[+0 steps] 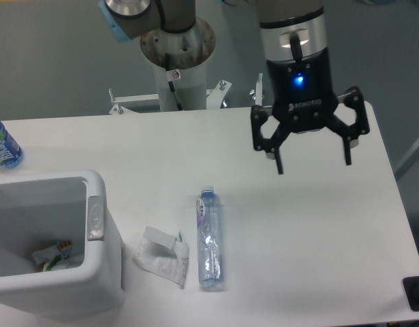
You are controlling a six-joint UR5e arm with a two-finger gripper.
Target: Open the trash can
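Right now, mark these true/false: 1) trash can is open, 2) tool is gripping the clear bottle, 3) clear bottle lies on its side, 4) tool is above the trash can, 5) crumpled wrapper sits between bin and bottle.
1) True. The trash can shows an open top, with some litter visible inside.
2) False. The tool is open and holds nothing; the clear bottle lies apart from it on the table.
3) True. It lies flat, cap pointing toward the far edge.
4) False. The tool hangs over the table's right part, far from the bin at the left.
5) True. The crumpled wrapper lies between them, beside the bottle.
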